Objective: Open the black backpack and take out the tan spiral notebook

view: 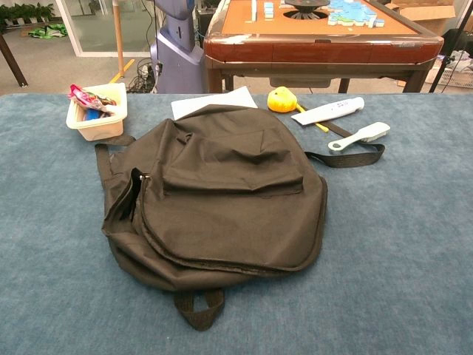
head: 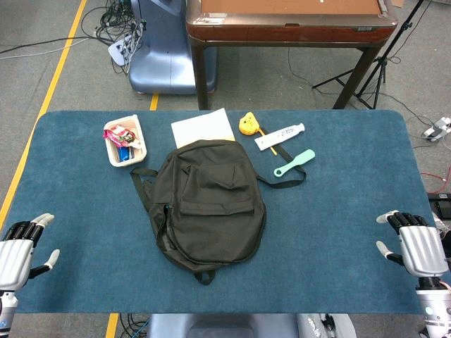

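The black backpack lies flat in the middle of the blue table, front pocket up, its top handle toward me; the chest view shows the backpack filling the centre. Its zipper shows along the left side. The tan spiral notebook is not visible. My left hand hovers over the table's near left corner, fingers apart, holding nothing. My right hand hovers over the near right edge, also empty with fingers apart. Both are far from the backpack, and neither shows in the chest view.
Behind the backpack lie a white sheet of paper, a cream tray of snacks, a yellow toy, a white tube and a mint brush. A brown table stands beyond the far edge.
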`<state>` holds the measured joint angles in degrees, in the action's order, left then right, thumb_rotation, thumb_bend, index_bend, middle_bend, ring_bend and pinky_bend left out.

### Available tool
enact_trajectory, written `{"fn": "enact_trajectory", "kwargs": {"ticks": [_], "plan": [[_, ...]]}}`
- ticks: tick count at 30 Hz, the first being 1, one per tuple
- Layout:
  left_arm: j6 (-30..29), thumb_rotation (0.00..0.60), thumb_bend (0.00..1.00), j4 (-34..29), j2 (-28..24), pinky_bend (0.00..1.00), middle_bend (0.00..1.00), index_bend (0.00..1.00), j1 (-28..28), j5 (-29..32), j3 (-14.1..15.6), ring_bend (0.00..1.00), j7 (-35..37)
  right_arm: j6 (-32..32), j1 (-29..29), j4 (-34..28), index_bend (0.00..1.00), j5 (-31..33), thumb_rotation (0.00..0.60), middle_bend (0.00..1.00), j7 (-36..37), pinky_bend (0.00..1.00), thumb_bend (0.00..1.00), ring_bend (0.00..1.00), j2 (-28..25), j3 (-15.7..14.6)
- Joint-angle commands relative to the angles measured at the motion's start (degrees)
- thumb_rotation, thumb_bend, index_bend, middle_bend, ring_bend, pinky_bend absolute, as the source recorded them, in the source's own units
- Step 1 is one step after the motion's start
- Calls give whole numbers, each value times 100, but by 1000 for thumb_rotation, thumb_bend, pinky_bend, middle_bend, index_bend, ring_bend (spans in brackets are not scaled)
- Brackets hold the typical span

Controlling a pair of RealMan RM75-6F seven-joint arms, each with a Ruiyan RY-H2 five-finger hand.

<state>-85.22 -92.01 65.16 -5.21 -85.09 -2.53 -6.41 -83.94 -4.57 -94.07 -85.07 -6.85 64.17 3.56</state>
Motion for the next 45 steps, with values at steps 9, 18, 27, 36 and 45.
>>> {"fn": "enact_trajectory", "kwargs": {"ticks": [9,18,27,36,45], "plan": [[-47,600,279,40,31,143,189,176,-4,-39,-15,194,57,81,-158,-148,403,-314,600,364,181,362,195,329,-12,-22],[-86,600,279,-1,4,143,189,176,15,-68,-3,194,43,858,-822,-461,365,-1023,600,353,381,362,194,308,13,-172],[-146,600,279,-97,-45,143,189,177,54,-110,23,194,8,2098,-1811,-567,108,-1381,600,161,837,256,130,153,508,-237],[-206,600,279,-198,-83,143,189,177,112,-122,51,195,-56,3013,-2483,-459,0,-1022,600,0,522,70,81,0,1237,-112],[-215,600,279,-255,-99,143,189,177,125,-157,67,195,-86,3542,-2951,-40,0,-595,600,0,141,30,72,0,2095,-3]]}}
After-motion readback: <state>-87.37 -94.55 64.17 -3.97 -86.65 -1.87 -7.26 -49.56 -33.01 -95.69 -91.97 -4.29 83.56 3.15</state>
